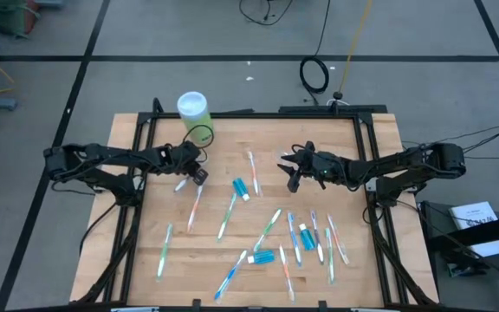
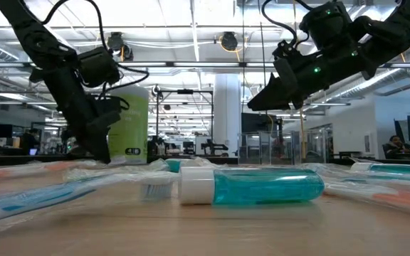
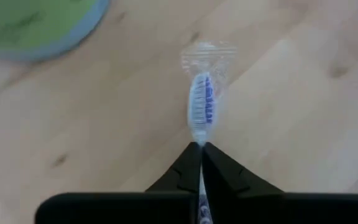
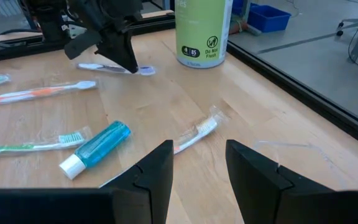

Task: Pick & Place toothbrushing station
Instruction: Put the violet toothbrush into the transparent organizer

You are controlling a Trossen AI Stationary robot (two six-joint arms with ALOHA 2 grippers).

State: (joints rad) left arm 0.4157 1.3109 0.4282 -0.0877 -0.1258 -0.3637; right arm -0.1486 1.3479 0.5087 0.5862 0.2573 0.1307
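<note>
Left claw (image 1: pixel 199 176) down on the wooden surface (image 1: pixel 232 130), clenched on a wrapped toothbrush with blue-and-white bristles (image 3: pixel 201 107) — the bristle head pokes out just past the pinched fingertips (image 3: pixel 191 163), handle lost between them. Just beside that grip, the light-green canister with a white lid (image 1: pixel 193 111), upright at the far-left part of the surface.

Right claw (image 4: pixel 197 163) raised above the surface near the middle-right, released — fingers (image 4: pixel 156 169) standing apart with nothing between them. Below and ahead of it, a pink-handled toothbrush in clear wrap (image 4: pixel 194 134), lying flat.

Rest of the toothbrushing things scattered flat across the near half: a short blue toothpaste tube with a white cap (image 1: pixel 241 188) near the centre, another blue tube (image 1: pixel 261 257) closer to the near edge, a green toothbrush (image 1: pixel 163 250) at the left, an orange one (image 1: pixel 194 208) beside it, a cluster of brushes (image 1: pixel 319 238) at the right.
</note>
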